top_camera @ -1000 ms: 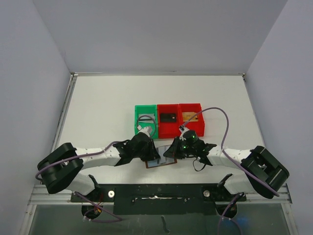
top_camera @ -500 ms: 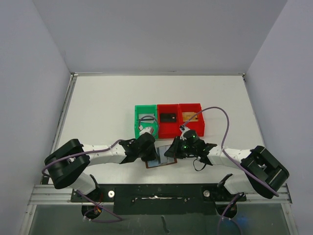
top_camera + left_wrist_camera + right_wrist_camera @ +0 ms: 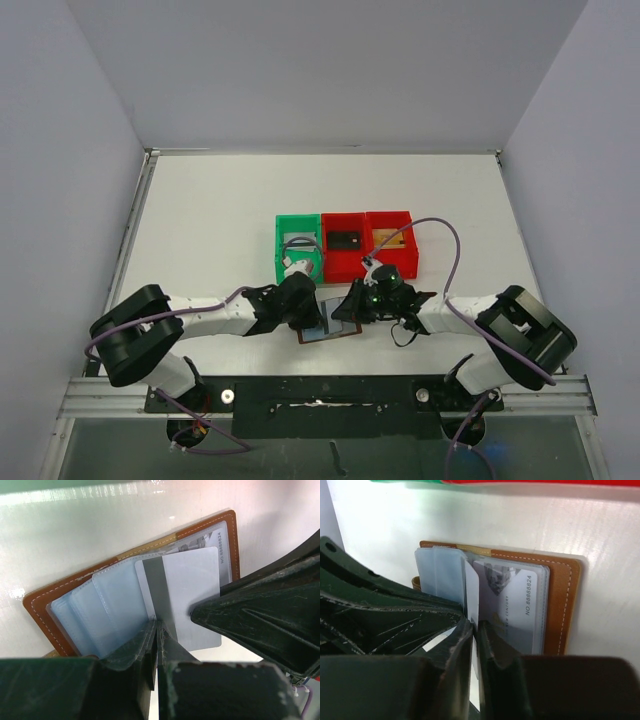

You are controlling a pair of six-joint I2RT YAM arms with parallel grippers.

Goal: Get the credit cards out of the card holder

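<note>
The left arm [image 3: 205, 318] and the right arm [image 3: 455, 314] both reach low and inward from their bases, so that the left gripper [image 3: 157, 630] and the right gripper [image 3: 474, 630] come close together, tip beside tip. The left gripper's jaws are pressed together on the lower edge of a pale blue card [image 3: 192, 590]. The right gripper's jaws stand only a thin slit apart.

Your white table [image 3: 200, 220] holds, center frame, a green bin [image 3: 281, 245], middle red bin [image 3: 345, 268], right red bin [image 3: 390, 216]; card holder [image 3: 335, 332] just below.
</note>
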